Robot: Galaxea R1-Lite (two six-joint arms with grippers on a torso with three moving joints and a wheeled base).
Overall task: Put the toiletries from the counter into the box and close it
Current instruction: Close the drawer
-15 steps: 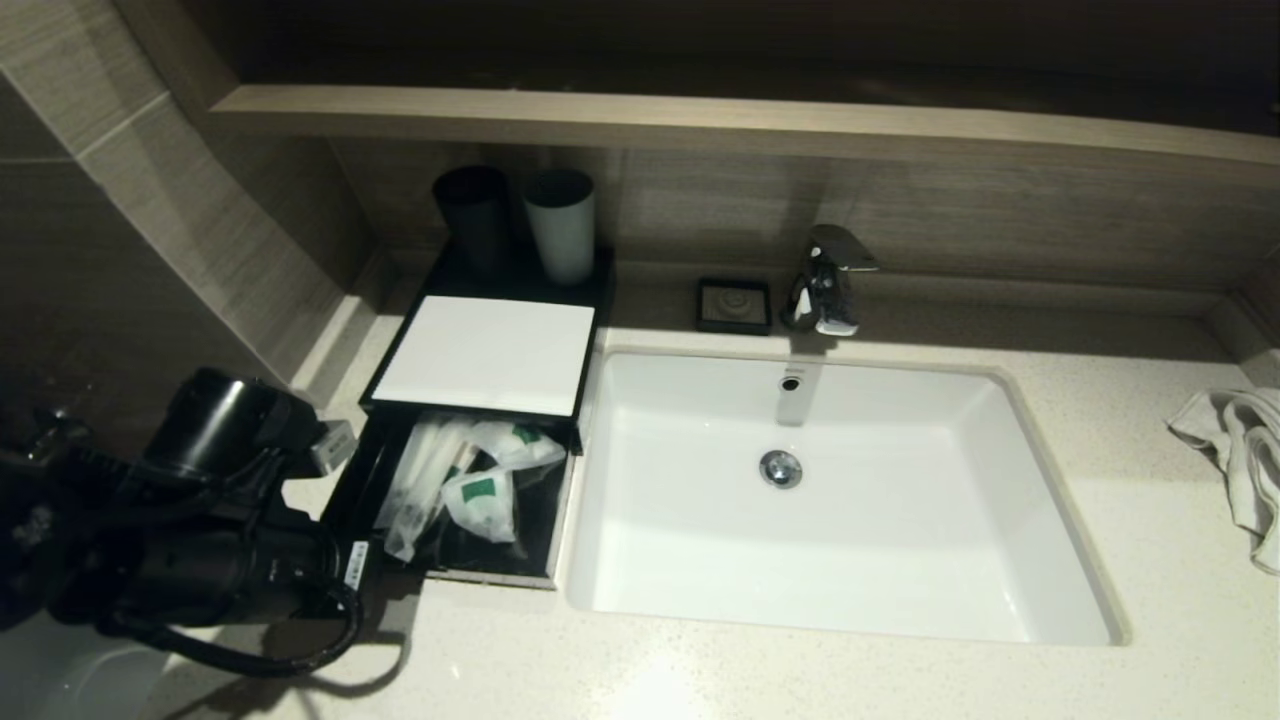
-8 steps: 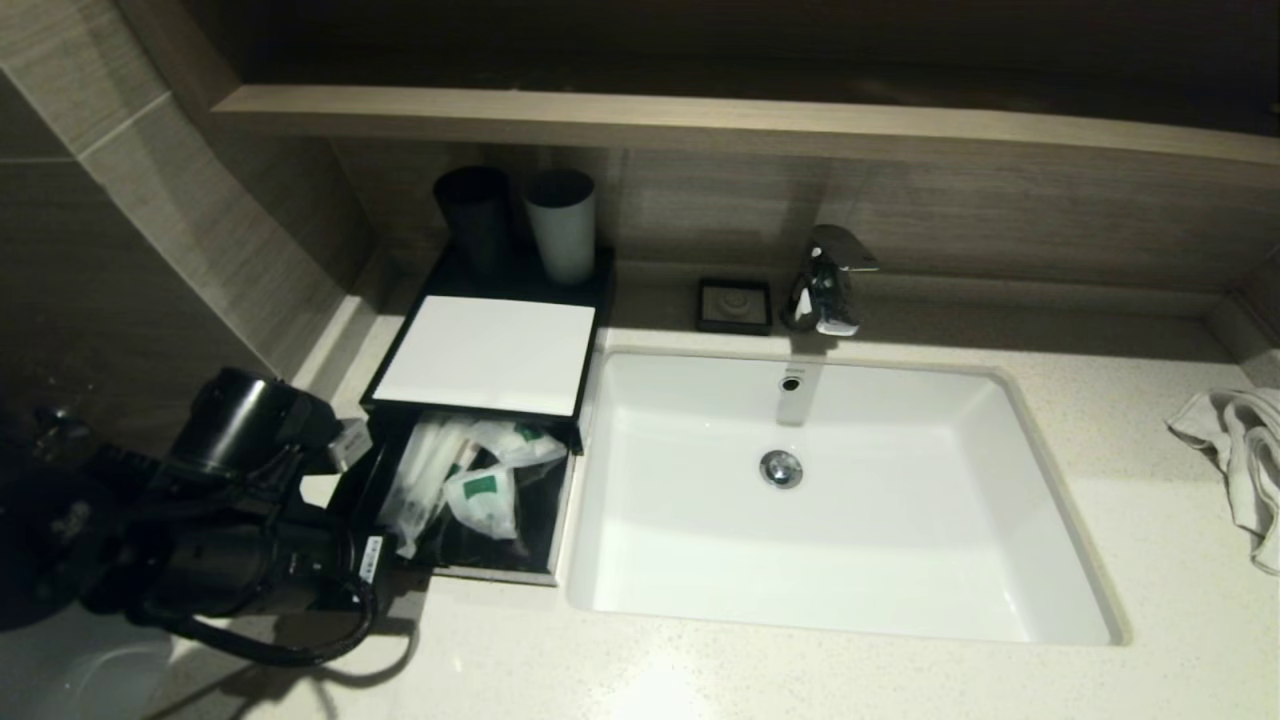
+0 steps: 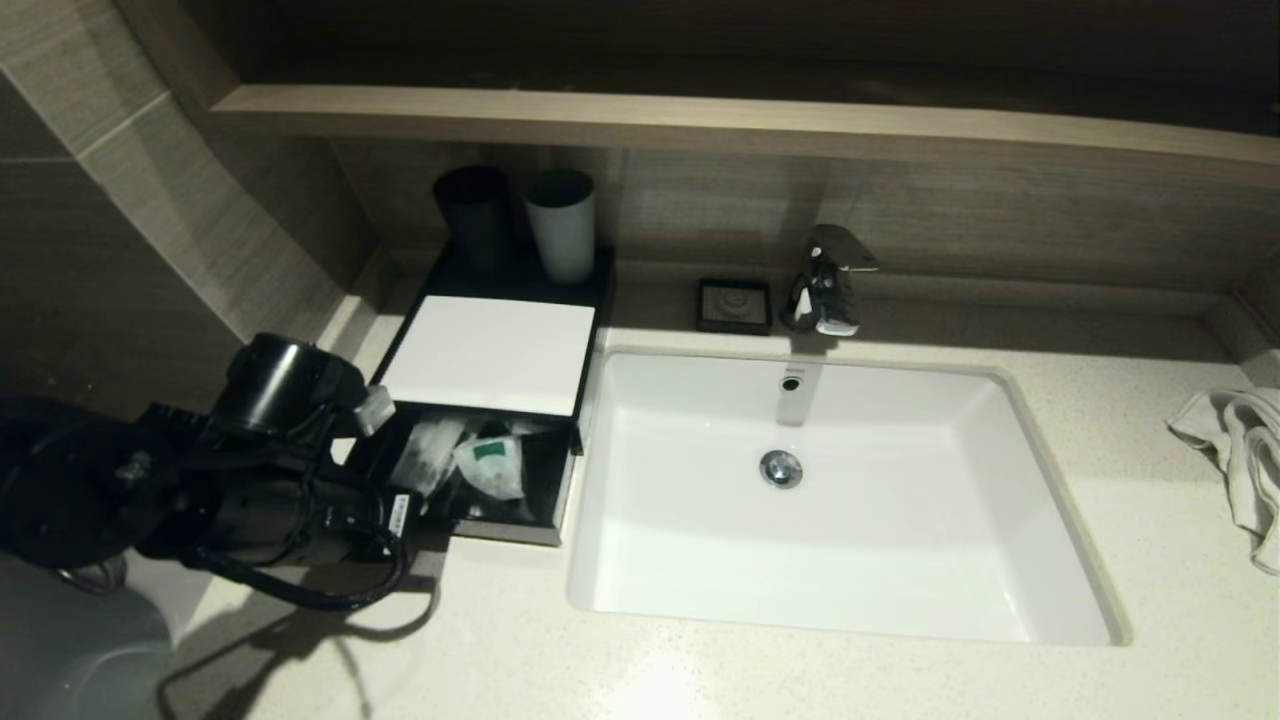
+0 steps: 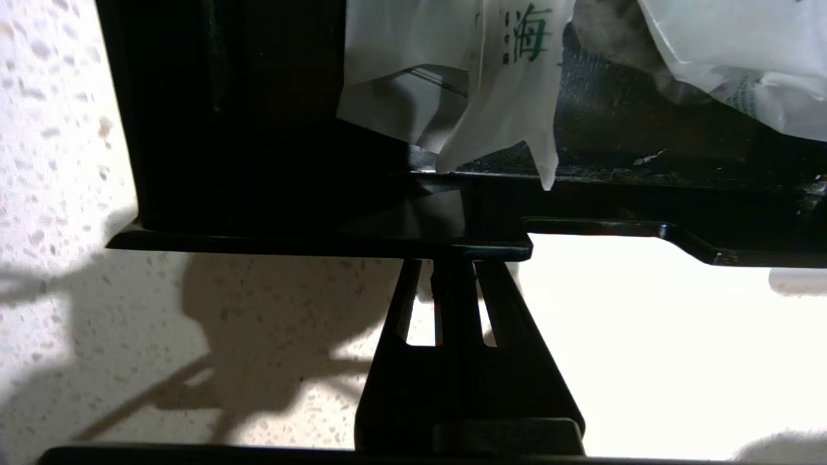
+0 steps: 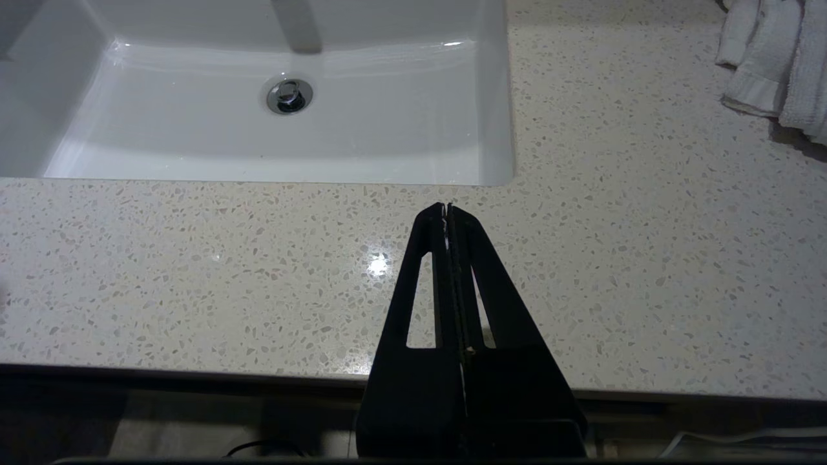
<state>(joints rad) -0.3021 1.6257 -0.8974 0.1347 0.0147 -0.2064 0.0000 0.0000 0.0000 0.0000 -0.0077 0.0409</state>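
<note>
Desk [image 3: 900,680]: speckled off-white stone top with a white rectangular sink [image 3: 1000,600] set into it.

Box [image 3: 490,350]: flat black case with a white top panel, at the back left corner of the desk, just beside the sink's left rim. Its front drawer [image 3: 500,528] stands partly pulled out toward the desk's front edge.

Toiletries [image 3: 488,465]: translucent white sachets with green labels, all lying inside the open drawer. A short pouch with a green patch lies uppermost, and a longer one [image 3: 425,455] rests to its left. In the left wrist view the sachet ends [image 4: 465,97] stop just inside the drawer's front wall [image 4: 323,245].

Left tool [image 4: 455,265]: fingers pressed together with nothing between them, tips set against the outer face of the drawer's front wall. The left arm [image 3: 250,480] reaches in over the front left part of the desk.

Right tool [image 5: 447,210]: fingers closed and empty, hanging above the front edge of the desk, near the sink's front right corner; seen in its own wrist view only.

Other items: black cup [image 3: 472,215] and grey cup [image 3: 560,225] side by side on the back part of the box's top; small black soap dish [image 3: 734,304] and chrome tap [image 3: 825,280] along the back edge; white towel [image 3: 1240,460] at the right edge.
</note>
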